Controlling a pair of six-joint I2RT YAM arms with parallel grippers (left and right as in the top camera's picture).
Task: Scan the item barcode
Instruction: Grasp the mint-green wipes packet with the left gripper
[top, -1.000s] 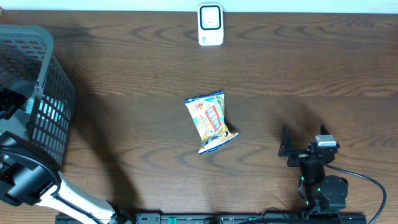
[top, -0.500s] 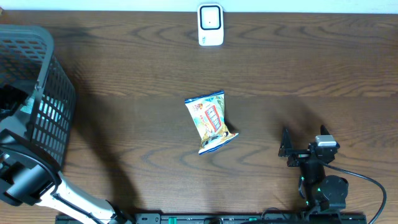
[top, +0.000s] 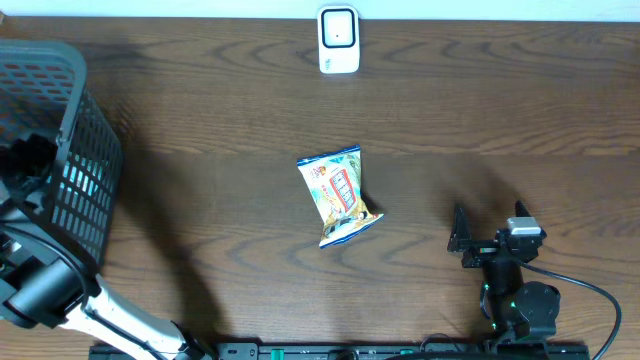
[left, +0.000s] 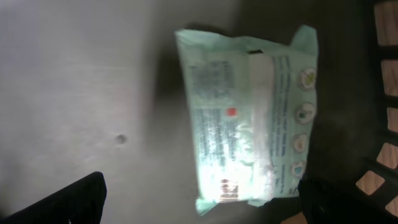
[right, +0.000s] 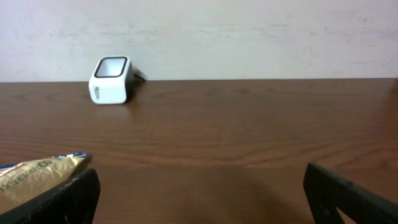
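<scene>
At the far left of the overhead view stands a dark mesh basket (top: 62, 140), and the left arm (top: 45, 290) rises from the lower left corner and leans over its rim. From above I cannot make out that arm's gripper inside the basket. The left wrist view looks straight down into it. The left gripper (left: 199, 190) hangs with its jaws wide apart, one dark finger (left: 68, 202) in the lower left corner of the frame and the other in the lower right, clamped on nothing. Between and above them a pale green packet (left: 249, 118) lies flat on the grey basket floor, its printed side up, the print too blurred to read. The mesh wall shows along the right edge of that frame.

In the middle of the overhead view a blue and yellow snack bag (top: 340, 197) lies on the brown wooden tabletop (top: 200, 120), well apart from both arms. At the top centre, close to the far edge, sits the white scanner (top: 338, 40).

In the lower right rests the right gripper (top: 458, 240), well above the wood, jaws spread wide and empty. Its wrist view shows the scanner (right: 111, 79) at upper left and a corner of the snack bag (right: 37, 177) at lower left.
</scene>
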